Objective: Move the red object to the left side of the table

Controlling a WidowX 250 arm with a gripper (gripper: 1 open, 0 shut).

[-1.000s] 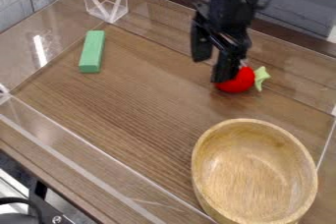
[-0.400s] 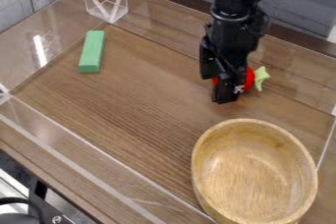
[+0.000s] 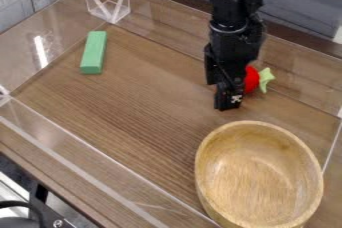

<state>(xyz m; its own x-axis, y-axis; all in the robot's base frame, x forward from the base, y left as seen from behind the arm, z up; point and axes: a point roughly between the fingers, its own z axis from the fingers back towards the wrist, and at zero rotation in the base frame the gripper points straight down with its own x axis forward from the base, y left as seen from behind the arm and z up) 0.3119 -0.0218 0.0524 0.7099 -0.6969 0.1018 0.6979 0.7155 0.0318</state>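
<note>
My fingers (image 3: 233,88) point straight down and stand wide apart over the right half of the worktop (image 3: 134,122), their tips low, close to the wood. The red fruit (image 3: 249,79) sits on the worktop right at them, mostly hidden behind my near finger, so only a strip of red and its green leaf show on the right side. I cannot tell whether either finger touches it; nothing is clamped. A round wooden bowl (image 3: 261,177) lies in the near right corner, apart from the fruit. A green block (image 3: 94,51) lies far off on the left side, near the clear wall. A folded clear piece (image 3: 108,6) stands in the far left corner.
</note>
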